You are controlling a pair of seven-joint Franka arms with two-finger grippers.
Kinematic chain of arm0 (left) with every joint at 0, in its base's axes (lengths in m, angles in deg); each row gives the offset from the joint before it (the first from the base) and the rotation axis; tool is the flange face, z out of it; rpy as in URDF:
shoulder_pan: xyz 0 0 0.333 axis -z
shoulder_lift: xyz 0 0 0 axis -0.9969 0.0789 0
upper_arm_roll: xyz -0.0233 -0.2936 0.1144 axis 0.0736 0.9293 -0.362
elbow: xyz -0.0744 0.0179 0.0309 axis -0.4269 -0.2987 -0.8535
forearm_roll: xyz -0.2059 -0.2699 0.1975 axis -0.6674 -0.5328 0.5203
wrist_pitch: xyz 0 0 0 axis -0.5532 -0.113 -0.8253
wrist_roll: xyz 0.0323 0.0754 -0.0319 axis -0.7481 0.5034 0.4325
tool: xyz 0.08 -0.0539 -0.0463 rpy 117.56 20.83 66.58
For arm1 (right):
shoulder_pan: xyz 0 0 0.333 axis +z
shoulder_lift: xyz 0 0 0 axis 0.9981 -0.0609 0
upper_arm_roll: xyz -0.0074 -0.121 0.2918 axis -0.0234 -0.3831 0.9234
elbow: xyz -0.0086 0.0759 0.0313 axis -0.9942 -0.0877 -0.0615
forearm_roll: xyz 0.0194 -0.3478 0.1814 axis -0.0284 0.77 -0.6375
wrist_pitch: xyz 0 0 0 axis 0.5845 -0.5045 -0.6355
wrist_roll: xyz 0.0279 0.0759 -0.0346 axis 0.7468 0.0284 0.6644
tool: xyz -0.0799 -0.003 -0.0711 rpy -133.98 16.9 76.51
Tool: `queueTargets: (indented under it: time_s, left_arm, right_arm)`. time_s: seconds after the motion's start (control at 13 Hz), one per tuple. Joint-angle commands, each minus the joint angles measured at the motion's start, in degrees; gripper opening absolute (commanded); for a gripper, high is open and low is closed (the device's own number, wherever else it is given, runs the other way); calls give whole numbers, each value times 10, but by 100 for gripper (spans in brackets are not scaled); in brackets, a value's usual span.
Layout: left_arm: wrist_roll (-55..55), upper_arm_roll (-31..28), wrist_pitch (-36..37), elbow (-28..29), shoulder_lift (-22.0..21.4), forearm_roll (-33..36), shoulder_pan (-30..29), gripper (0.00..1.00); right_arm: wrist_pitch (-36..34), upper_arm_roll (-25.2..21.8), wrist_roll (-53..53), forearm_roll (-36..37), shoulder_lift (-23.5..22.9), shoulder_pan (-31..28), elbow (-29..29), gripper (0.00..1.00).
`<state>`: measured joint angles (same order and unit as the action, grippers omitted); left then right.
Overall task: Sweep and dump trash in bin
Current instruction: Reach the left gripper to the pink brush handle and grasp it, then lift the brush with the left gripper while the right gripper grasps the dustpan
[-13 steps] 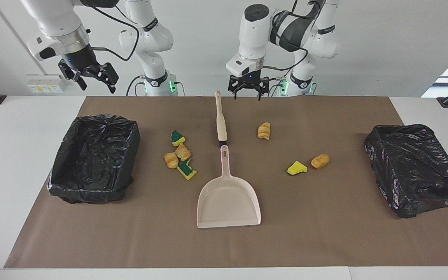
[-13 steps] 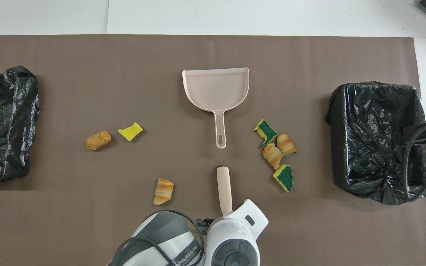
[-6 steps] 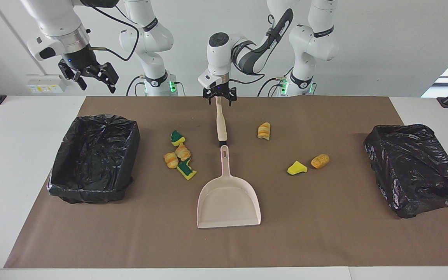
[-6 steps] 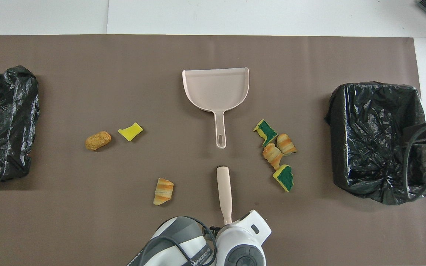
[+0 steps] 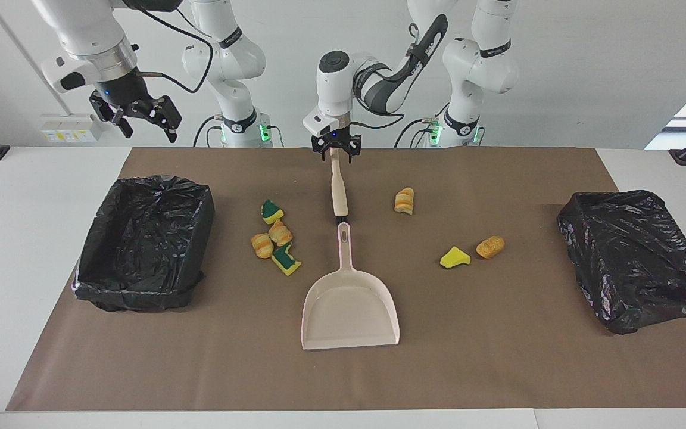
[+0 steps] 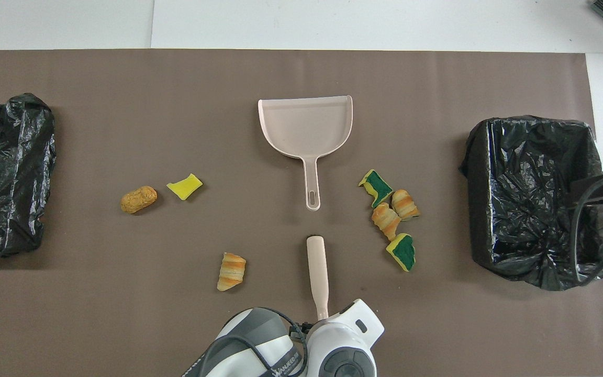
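Several trash bits lie on the brown mat. A cluster of two green-yellow sponge scraps (image 5: 271, 211) (image 6: 402, 251) and two bread lumps (image 5: 280, 232) (image 6: 386, 220) lies toward the right arm's end. A bread lump (image 5: 404, 200) (image 6: 231, 271), a yellow scrap (image 5: 454, 257) (image 6: 185, 187) and a tan lump (image 5: 490, 246) (image 6: 138, 199) lie toward the left arm's end. My left gripper (image 5: 336, 154) is low and open astride the near end of the beige brush (image 5: 337, 187) (image 6: 317, 272). My right gripper (image 5: 137, 119) is open, raised high over the black-lined bin at the right arm's end.
The beige dustpan (image 5: 349, 310) (image 6: 305, 125) lies farther from the robots than the brush, its handle toward it. One black-lined bin (image 5: 99, 280) (image 6: 490, 246) stands at the right arm's end, another (image 5: 593, 298) (image 6: 40, 157) at the left arm's end.
My left gripper shifted a little sideways and came down onto the brush handle's near end, where it is starting to close. The right arm has not moved.
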<state>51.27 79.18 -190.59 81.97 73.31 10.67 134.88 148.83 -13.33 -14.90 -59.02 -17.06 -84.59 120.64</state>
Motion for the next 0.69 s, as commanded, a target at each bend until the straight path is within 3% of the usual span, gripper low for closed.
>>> queueTargets:
  time_s: [0.0, 0.08, 0.31, 0.39, 0.62]
  left_arm:
    - [-8, -11, -19, 13, -1, -22, 10, 58]
    - [-8, -11, -16, 13, -1, -22, 10, 50]
    - [-7, -12, -11, 11, -1, -22, 6, 7]
    - [-7, -12, -7, 10, -3, -22, 4, 0]
    - [-49, -13, 74, 8, -37, -22, -11, 0]
  right_arm:
    - [11, 8, 2, -3, 8, -2, 10, 100]
    - [17, 9, 2, -4, 6, -2, 10, 100]
    - [60, 39, -49, -10, -16, 23, 8, 100]
    - [73, 42, -69, -11, -27, 35, 7, 100]
    - [130, 43, -83, -12, -73, 64, 7, 100]
